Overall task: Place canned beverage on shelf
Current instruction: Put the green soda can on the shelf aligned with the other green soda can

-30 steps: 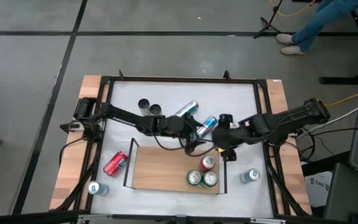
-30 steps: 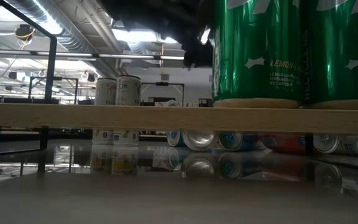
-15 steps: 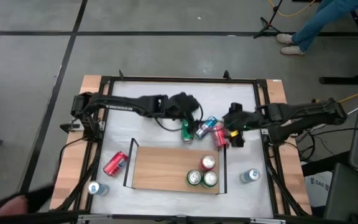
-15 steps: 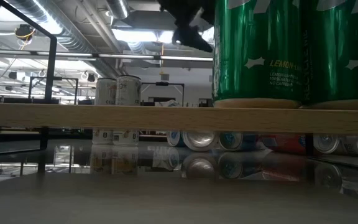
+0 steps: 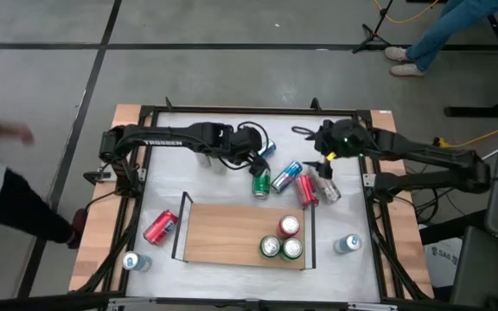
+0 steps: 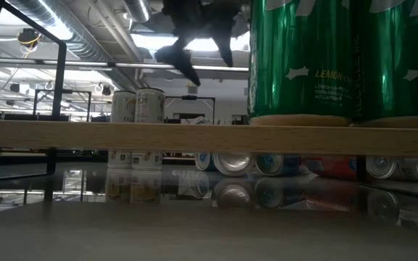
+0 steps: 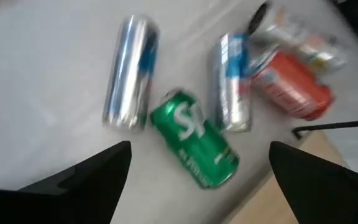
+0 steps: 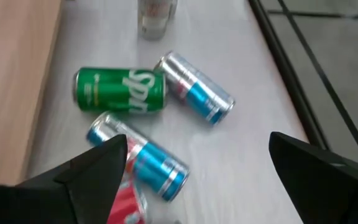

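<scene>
Both grippers wide open, empty; green can (image 7: 194,147) lies ahead of left gripper (image 7: 197,177).

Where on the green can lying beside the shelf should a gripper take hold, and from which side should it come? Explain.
Grip the green can across the middle of its rounded body, coming from above: it lies on its side on the table, ends closed. A blue-and-silver can lies close alongside, so the fingers need care there.

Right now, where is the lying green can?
In the high view the green can lies on the white tabletop just beyond the shelf's far edge, beside a silver-blue can.
</scene>
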You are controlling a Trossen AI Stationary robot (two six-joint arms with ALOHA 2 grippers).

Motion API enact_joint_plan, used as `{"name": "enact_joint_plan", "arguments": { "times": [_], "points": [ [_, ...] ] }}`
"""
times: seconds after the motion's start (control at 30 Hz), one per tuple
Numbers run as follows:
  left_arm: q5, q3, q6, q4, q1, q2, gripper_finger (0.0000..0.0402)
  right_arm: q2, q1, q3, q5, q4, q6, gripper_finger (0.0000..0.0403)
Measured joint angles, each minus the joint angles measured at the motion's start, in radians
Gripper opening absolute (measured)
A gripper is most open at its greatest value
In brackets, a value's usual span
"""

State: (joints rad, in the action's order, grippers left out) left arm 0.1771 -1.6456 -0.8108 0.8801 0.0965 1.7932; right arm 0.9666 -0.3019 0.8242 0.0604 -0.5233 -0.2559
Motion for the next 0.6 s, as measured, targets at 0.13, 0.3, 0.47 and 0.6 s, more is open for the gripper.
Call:
{"name": "enact_joint_plan", "arguments": {
  "times": [0.13,0.3,0.47,0.6],
  "points": [
    [-0.038,0.054,-0.119,-0.022,-0.006,-0.001,0.0377,0.012,-0.055,-0.022,0.064,0.079,-0.015,0.0383],
    [-0.040,0.119,-0.248,-0.068,-0.023,0.000,0.0377,0.031,-0.080,-0.036,0.072,0.122,-0.016,0.0383],
    [-0.038,0.184,-0.330,-0.193,-0.040,0.001,0.0377,0.053,-0.079,-0.036,0.074,0.123,-0.016,0.0383],
    [-0.034,0.242,-0.368,-0.292,-0.047,0.000,0.0377,0.078,-0.078,-0.036,0.083,0.126,-0.019,0.0383]
  ]
}}
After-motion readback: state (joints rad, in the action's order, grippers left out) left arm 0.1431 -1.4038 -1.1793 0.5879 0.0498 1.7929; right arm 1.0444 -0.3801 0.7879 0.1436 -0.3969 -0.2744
